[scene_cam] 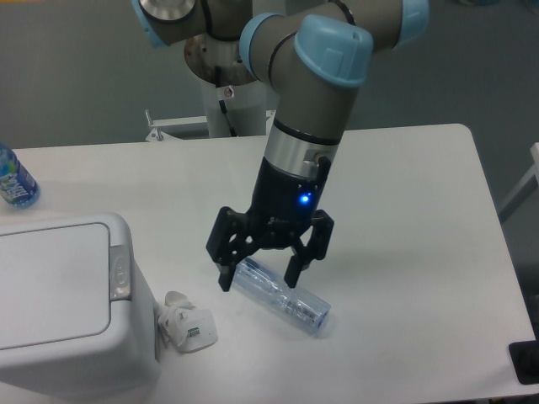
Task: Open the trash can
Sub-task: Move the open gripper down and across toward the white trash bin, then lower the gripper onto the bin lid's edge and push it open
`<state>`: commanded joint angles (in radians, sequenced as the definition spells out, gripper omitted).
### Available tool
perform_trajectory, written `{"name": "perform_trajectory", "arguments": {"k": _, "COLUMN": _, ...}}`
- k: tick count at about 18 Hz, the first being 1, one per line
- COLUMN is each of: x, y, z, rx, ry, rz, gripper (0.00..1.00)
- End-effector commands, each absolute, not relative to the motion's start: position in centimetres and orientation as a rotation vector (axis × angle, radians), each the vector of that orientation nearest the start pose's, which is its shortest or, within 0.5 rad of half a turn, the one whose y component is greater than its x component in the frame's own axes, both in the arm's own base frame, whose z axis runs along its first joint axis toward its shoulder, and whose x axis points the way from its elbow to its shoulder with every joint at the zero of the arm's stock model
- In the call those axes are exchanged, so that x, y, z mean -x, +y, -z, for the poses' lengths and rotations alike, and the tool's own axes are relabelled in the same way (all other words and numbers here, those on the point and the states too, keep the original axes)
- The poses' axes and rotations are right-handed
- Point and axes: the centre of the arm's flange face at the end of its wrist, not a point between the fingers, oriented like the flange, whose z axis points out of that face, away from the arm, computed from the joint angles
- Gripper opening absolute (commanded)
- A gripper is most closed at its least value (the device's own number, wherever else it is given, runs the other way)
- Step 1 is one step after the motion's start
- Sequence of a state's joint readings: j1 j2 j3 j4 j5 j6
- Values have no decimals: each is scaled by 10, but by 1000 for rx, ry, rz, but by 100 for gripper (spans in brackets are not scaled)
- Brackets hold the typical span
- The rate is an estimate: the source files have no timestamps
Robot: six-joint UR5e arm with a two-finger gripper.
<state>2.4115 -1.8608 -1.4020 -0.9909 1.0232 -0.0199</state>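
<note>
The trash can is seen nearest the camera at the lower left corner of the table; its flat lid is down, and the small grey button strip is set along the lid's right edge. Just beside the can's right wall a crumpled white piece of packaging is laid on the table. A little further right a clear plastic bottle is laid on its side, slanted from upper left to lower right.

The gripper is held spread over the bottle's upper-left end, one fingertip in front of the bottle and one to its left, with nothing grasped; whether the bottle is touched cannot be told. A blue light is lit on the gripper body. The arm is tilted, leaning down and to the left from a blue-capped joint, and is carried back to the base behind the far edge. At the far left edge, part of a blue-labelled bottle is seen standing.
</note>
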Motion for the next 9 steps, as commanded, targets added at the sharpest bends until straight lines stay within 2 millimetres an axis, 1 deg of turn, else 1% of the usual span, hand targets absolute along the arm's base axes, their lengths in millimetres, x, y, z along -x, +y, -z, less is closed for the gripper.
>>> {"name": "perform_trajectory", "arguments": {"k": 2, "x": 335, "y": 572, "z": -490, "rx": 2340, "ry": -859, "rz": 417, "gripper": 100}}
{"name": "perform_trajectory", "arguments": {"k": 4, "x": 322, "y": 576, "z": -495, "rx": 2347, "ry": -836, "rz": 411, "gripper": 100}}
{"name": "perform_trajectory", "arguments": {"k": 5, "x": 318, "y": 577, "z": -490, "rx": 2358, "ry": -836, "rz": 417, "gripper": 100}}
{"name": "perform_trajectory", "arguments": {"k": 7, "x": 310, "y": 573, "z": -480, "rx": 2374, "ry": -842, "rz": 429, "gripper": 100}}
{"name": "perform_trajectory", "arguments": {"k": 9, "x": 297, "y": 576, "z": -481, "rx": 2382, "ry": -822, "rz": 436, "gripper": 100}}
